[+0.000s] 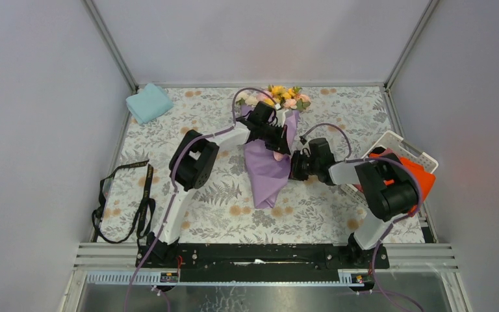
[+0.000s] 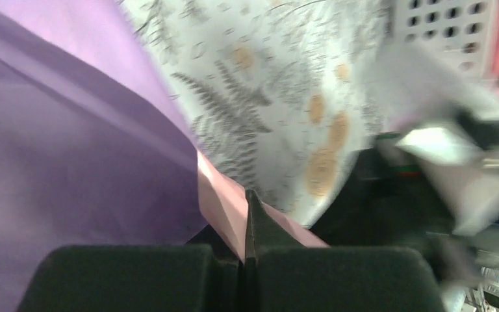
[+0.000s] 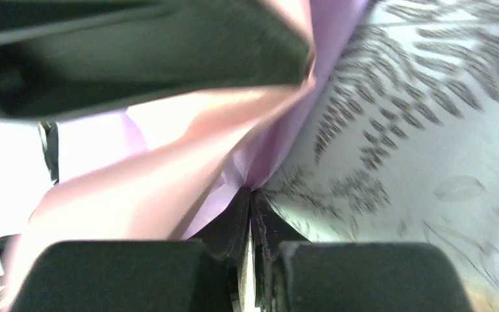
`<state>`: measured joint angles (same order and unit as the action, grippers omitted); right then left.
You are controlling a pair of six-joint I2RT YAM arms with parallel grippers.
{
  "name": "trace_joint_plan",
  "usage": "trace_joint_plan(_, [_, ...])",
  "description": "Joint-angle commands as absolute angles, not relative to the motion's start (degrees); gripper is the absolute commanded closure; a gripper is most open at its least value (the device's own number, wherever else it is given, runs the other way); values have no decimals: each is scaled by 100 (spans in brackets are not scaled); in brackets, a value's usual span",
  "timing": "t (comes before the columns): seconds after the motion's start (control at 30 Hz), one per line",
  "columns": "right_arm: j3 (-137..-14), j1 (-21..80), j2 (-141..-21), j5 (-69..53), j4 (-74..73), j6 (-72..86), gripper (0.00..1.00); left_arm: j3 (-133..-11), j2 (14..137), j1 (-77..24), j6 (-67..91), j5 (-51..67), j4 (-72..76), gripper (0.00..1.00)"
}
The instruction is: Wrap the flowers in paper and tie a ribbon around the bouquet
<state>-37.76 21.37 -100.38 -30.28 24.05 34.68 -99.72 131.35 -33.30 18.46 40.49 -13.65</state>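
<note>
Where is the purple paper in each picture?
Top camera: the purple paper is in the middle, with the flowers at its far end.
Left wrist: it fills the left side.
Right wrist: a strip runs from top centre down to the bottom middle.
Shared landmark: the fern-print tablecloth shows beside the paper in all three.

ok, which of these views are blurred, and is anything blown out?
Top external: sharp and evenly lit, with only soft shadows on the table. Left wrist: motion-smeared, worst on the right around the white basket; the paper is soft too. Right wrist: smeared throughout, with a blown-out white patch at the left edge.
</note>
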Motion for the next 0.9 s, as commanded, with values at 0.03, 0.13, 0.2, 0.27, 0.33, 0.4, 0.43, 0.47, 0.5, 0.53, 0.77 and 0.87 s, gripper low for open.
trace_joint_plan(0.03, [-3566, 2213, -8820, -1612, 1346, 3311, 90, -10089, 13646, -3287, 1554, 3688, -1180, 100])
trace_joint_plan(0.13, [-3658, 2250, -8181, -1109, 503, 3042, 83, -10235, 13826, -3287, 1418, 3624, -1333, 100])
trace_joint_plan(0.2, [-3754, 2250, -7711, -737, -70, 2824, 74, -10248, 13844, -3283, 1382, 3618, -1376, 100])
trace_joint_plan(0.27, [-3963, 2250, -7299, -223, -634, 2524, 62, -10246, 13814, -3287, 1379, 3625, -1343, 100])
trace_joint_plan(0.33, [-4142, 2243, -7049, -32, -904, 2216, 51, -10263, 13788, -3286, 1388, 3634, -1320, 100])
trace_joint_plan(0.4, [-4310, 2227, -7034, -228, -904, 1932, 42, -10275, 13757, -3283, 1388, 3647, -1333, 100])
trace_joint_plan(0.43, [-4397, 2224, -7114, -490, -830, 1805, 38, -10282, 13741, -3285, 1389, 3645, -1328, 100])
trace_joint_plan(0.47, [-4509, 2221, -7255, -695, -805, 1724, 35, -10283, 13724, -3281, 1382, 3635, -1343, 100])
trace_joint_plan(0.5, [-4663, 2217, -7423, -843, -863, 1678, 33, -10277, 13706, -3286, 1374, 3622, -1352, 100])
trace_joint_plan(0.53, [-4780, 2214, -7580, -947, -893, 1649, 32, -10259, 13693, -3283, 1365, 3620, -1361, 100])
trace_joint_plan(0.77, [-5122, 2215, -8770, -1414, -937, 1728, 30, -10220, 13655, -3286, 1354, 3607, -1414, 100])
trace_joint_plan(0.87, [-5120, 2192, -9095, -1411, -992, 1787, 29, -10232, 13637, -3283, 1345, 3580, -1410, 100])
